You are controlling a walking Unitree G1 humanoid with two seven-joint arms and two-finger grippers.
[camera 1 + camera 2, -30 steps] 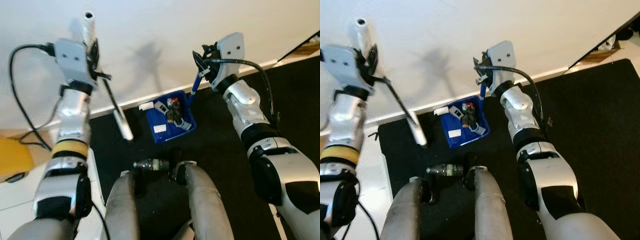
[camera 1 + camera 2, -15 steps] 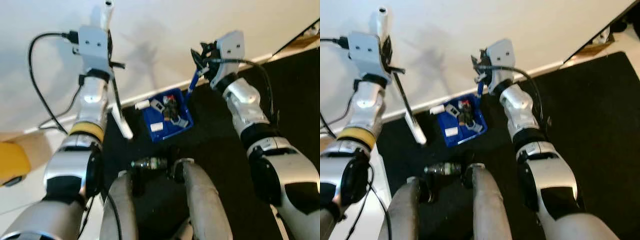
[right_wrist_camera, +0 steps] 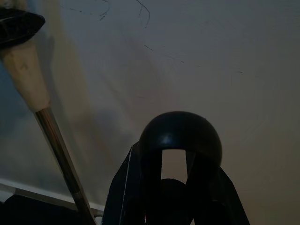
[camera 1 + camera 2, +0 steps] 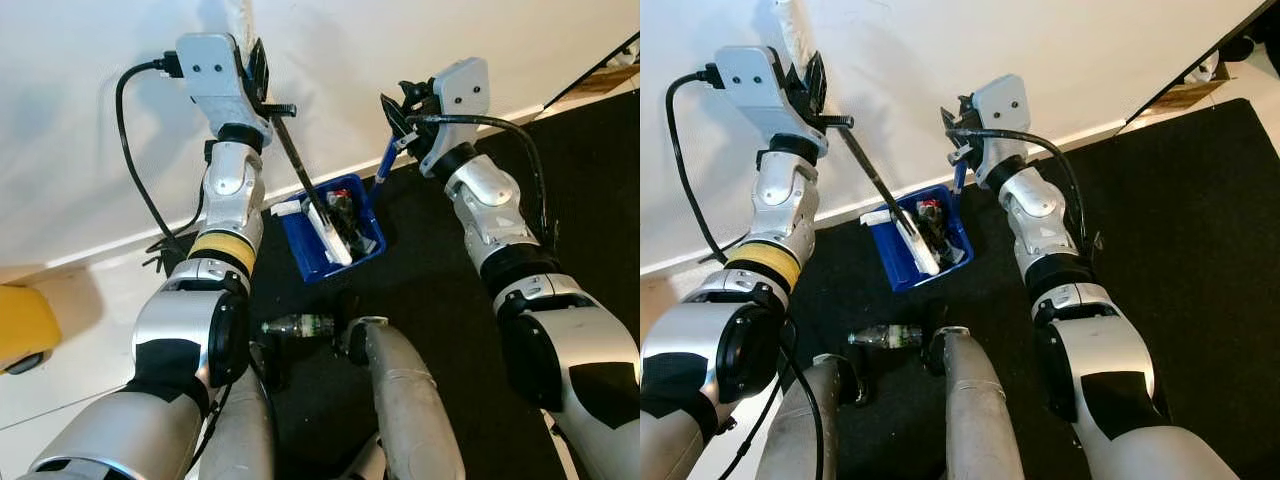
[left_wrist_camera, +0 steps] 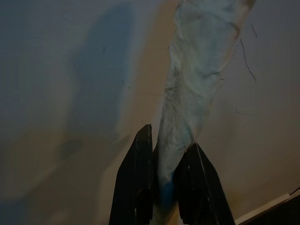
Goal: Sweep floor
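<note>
left end effector (image 4: 262, 85) raised by the white wall, clamped on the broom handle (image 4: 872, 172), broom head (image 4: 329, 236) in the blue dustpan (image 4: 304, 256) on black floor beside the baseboard (image 4: 120, 252), plastic bottle (image 4: 298, 325) nearer, right end effector (image 4: 399, 112) closed on the dustpan handle (image 4: 384, 171)

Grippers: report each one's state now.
Left gripper: shut on the broom handle.
Right gripper: shut on the dustpan handle.

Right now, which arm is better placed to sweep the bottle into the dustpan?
Left: its hand grips the broom, whose head sits in the blue dustpan, just above the bottle. The right hand holds the dustpan's handle.
</note>
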